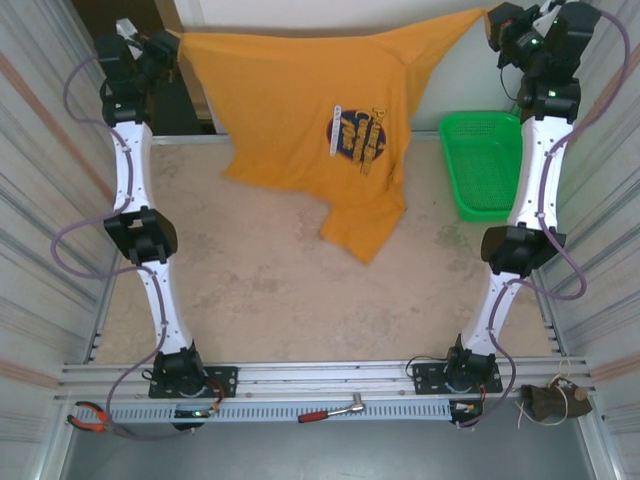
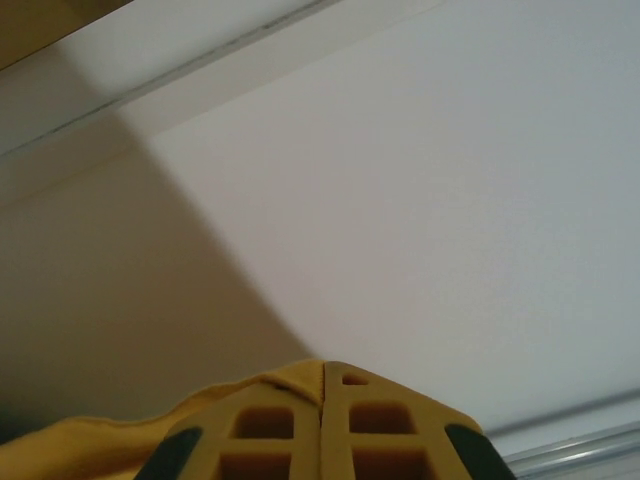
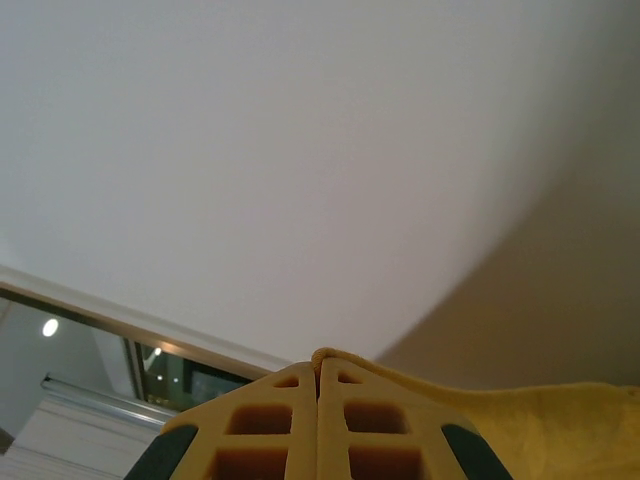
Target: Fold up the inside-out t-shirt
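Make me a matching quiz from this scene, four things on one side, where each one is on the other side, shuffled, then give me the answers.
Things:
1 t-shirt
2 green basket
3 ratchet
4 pliers

Places:
A near edge, left corner
B hanging spread out, lifted by its top corners
C far right of the table
D near edge, middle

Pairs: 1-B, 2-C, 3-D, 4-A

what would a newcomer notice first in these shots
The orange t-shirt, stretched wide between the left gripper and the right gripper at the far end of the table, both shut on its upper edge. Its dark oval print faces the top camera, and a green basket sits at the right.
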Motion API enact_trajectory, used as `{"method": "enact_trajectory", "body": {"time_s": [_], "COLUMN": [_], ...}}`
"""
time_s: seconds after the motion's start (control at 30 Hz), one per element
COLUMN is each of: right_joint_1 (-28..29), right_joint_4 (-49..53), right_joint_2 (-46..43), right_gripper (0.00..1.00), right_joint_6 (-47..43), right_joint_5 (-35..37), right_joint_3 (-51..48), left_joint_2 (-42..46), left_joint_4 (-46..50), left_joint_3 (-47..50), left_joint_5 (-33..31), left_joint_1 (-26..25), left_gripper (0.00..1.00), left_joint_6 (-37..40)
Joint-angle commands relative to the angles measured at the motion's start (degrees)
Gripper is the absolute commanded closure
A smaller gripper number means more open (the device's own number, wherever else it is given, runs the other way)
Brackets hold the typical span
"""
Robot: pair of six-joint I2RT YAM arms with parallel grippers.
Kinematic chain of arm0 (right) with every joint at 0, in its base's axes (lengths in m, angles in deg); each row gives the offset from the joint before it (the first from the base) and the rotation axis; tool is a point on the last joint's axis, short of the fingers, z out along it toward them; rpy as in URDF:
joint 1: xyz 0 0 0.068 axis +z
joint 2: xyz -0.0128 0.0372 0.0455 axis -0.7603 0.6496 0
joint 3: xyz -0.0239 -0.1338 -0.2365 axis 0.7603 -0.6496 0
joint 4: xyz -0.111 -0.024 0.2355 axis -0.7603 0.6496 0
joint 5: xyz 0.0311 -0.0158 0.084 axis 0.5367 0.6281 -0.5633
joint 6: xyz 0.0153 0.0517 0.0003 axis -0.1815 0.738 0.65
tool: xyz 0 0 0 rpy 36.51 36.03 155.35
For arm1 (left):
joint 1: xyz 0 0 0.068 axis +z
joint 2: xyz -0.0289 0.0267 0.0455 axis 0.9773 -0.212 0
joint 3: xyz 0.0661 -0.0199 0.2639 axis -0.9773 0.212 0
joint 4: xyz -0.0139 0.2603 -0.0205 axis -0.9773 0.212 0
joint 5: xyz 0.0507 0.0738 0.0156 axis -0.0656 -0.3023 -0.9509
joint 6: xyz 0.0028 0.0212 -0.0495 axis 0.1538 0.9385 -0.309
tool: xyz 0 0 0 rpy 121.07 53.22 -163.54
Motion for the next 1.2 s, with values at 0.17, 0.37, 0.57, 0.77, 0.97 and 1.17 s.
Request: {"method": "enact_trajectory", "body": {"time_s": [0.17,0.37,0.57,0.77,0.97,1.17], "right_joint_1": [-4.3,-3.0,-1.0,2.7,3.5,3.5], "right_joint_4": [-7.0,-12.7,4.0,29.4,45.0,51.5], "right_joint_2": [-18.2,-44.3,-73.4,-97.9,-110.1,-110.7], "right_gripper": [1.0,1.0,1.0,1.0,1.0,1.0], "right_joint_6": [-2.0,-9.7,-19.4,-19.4,-17.2,-18.9], "right_joint_5": [-0.5,-0.1,3.5,10.9,14.6,15.7], "right_joint_3": [-10.1,-55.9,-94.7,-114.0,-118.4,-115.6], "left_joint_2": [18.0,35.9,52.7,67.7,81.0,89.1], "left_joint_4": [-11.8,-19.0,-15.5,-2.2,10.6,21.1], "left_joint_3": [14.0,51.5,86.3,111.9,126.5,130.3], "left_joint_5": [5.3,8.9,12.1,9.4,-0.7,-6.3], "left_joint_1": [1.3,-0.1,-0.2,-1.4,-4.2,-4.2], "left_gripper": [1.0,1.0,1.0,1.0,1.0,1.0], "left_joint_6": [0.2,5.7,16.9,26.0,27.6,27.9]}}
